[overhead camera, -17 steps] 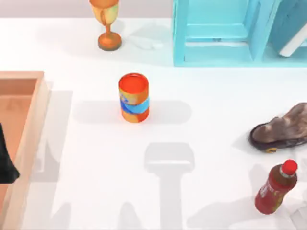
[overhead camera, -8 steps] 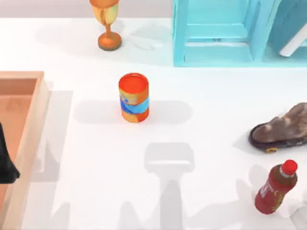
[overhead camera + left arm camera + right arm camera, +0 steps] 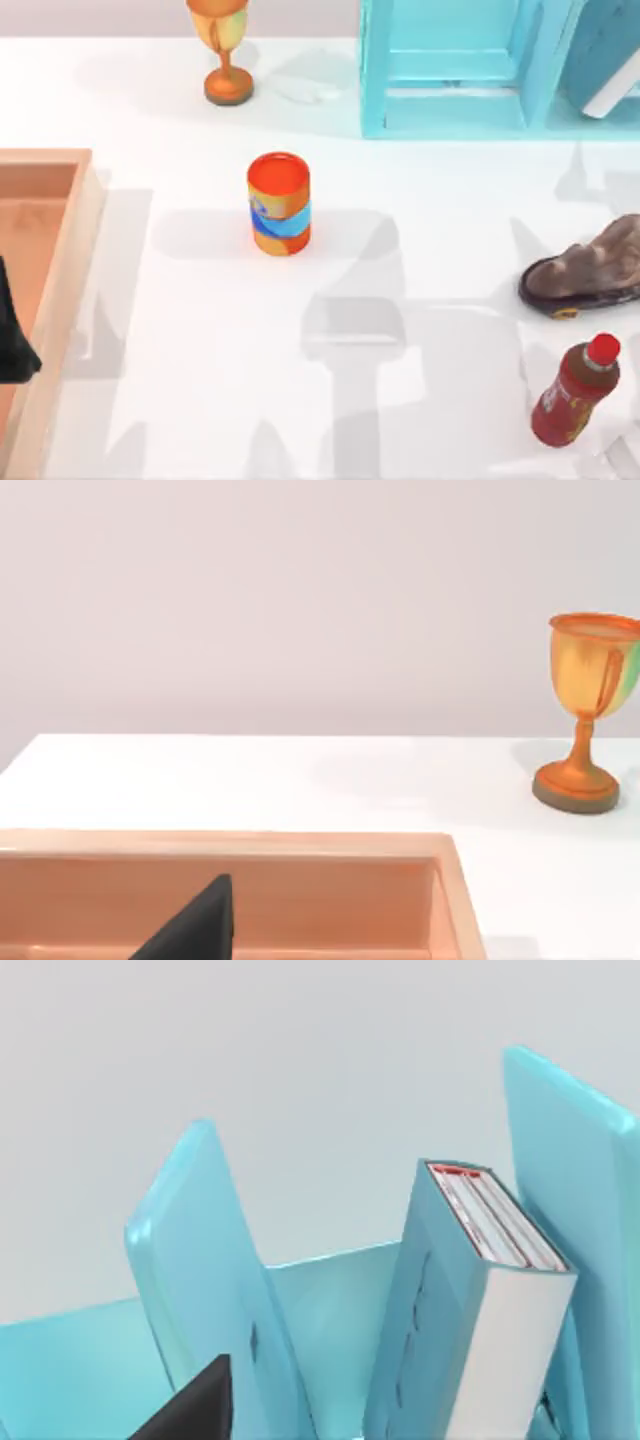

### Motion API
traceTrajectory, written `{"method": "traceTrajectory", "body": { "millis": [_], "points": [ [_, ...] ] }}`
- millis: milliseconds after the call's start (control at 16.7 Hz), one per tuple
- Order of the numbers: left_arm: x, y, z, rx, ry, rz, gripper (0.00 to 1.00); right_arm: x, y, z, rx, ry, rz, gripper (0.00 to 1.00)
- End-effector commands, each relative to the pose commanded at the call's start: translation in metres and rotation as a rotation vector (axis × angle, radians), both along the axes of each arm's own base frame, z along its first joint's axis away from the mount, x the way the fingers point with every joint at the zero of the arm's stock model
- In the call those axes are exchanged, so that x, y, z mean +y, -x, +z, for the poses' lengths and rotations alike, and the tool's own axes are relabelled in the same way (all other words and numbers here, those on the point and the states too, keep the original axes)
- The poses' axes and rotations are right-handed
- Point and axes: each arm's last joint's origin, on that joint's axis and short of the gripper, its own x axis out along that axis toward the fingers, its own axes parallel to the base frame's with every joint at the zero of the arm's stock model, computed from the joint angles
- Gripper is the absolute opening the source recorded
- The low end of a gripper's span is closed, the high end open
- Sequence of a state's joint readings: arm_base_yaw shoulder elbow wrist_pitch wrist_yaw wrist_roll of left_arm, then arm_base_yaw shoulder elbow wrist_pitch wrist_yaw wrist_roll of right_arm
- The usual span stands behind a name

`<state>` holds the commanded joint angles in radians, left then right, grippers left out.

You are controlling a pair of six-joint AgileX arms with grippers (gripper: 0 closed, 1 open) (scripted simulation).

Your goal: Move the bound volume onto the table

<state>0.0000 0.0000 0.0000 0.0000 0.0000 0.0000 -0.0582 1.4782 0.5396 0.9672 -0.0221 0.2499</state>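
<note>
Left gripper point(image 3: 12, 345): a dark shape at the far left edge of the top view, over the wooden tray; whether its fingers are apart or together cannot be told.
Wooden tray point(image 3: 62, 290): at the left side of the table, raised rim, pale orange floor; the left wrist view looks across its inner wall point(image 3: 330, 900).
Trophy cup point(image 3: 226, 45): golden, upright, at the back of the table left of centre; it also stands past the tray in the left wrist view point(image 3: 588, 715).
Can point(image 3: 279, 203): orange with a blue band, upright, near the middle of the table, well apart from everything else.
Table point(image 3: 420, 200): broad white surface, crossed by grey arm shadows.
Shelf unit point(image 3: 455, 70): light cyan, open, at the back right.
Book point(image 3: 608, 55): teal cover, white page edges, leaning in the shelf's rightmost compartment; in the right wrist view point(image 3: 470, 1310) it stands tilted between two cyan dividers, not on the table.
Shoe point(image 3: 590, 265): brown, at the right edge.
Bottle point(image 3: 575, 392): red cap, tilted, in front of the shoe.
Right gripper: a dark fingertip point(image 3: 200, 1405) shows near the shelf; open or closed cannot be told.
</note>
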Motion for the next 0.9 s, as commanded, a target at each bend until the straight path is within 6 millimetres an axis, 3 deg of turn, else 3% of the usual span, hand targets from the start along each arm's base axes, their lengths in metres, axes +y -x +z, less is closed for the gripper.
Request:
{"method": "traceTrajectory", "body": {
  "millis": [240,480,660,900],
  "points": [
    [0.0,0.0,0.0,0.0,0.0,0.0,1.0,-0.004,-0.054,-0.06,0.031,-0.08,0.013,1.0],
    [0.0,0.0,0.0,0.0,0.0,0.0,1.0,-0.005,-0.077,-0.111,0.044,-0.14,0.026,1.0],
    [0.0,0.0,0.0,0.0,0.0,0.0,1.0,-0.005,-0.081,-0.129,0.05,-0.162,0.033,1.0],
    [0.0,0.0,0.0,0.0,0.0,0.0,1.0,-0.005,-0.081,-0.131,0.051,-0.164,0.033,1.0]
  ]
}}
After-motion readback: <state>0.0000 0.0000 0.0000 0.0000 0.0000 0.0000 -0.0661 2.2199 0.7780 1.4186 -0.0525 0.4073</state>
